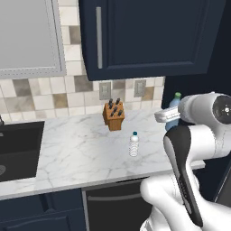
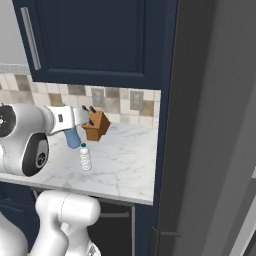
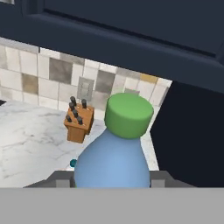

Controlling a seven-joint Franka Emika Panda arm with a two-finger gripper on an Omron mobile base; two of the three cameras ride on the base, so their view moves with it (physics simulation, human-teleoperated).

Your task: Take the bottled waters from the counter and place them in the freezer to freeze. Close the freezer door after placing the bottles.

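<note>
- Marble table point(image 1: 81, 153) first: the clear ribbed bottle point(image 1: 134, 145) with the blue cap stands upright on it, alone and in front of the knife block point(image 1: 113, 115). Leave it there for now; it is the second trip.
- Knife block next: it stands near the back wall, close to your carrying path, so lift away from it rather than across it.
- Blue-tinted bottle point(image 3: 114, 164) with the green cap sits between your fingers point(image 3: 109, 180), which are closed in on its body below the shoulder. In the right base view its lower end looks clear of the marble, so I judge it lifted.
- You should keep the squeeze steady and the bottle upright while you swing; a round plastic body may twist in the grip if you jerk.
- Grey fridge unit point(image 2: 215, 125) rises at the far right, past the navy end panel. Whether the freezer stands open cannot be told from here, so check that before you bring the bottle in.
</note>
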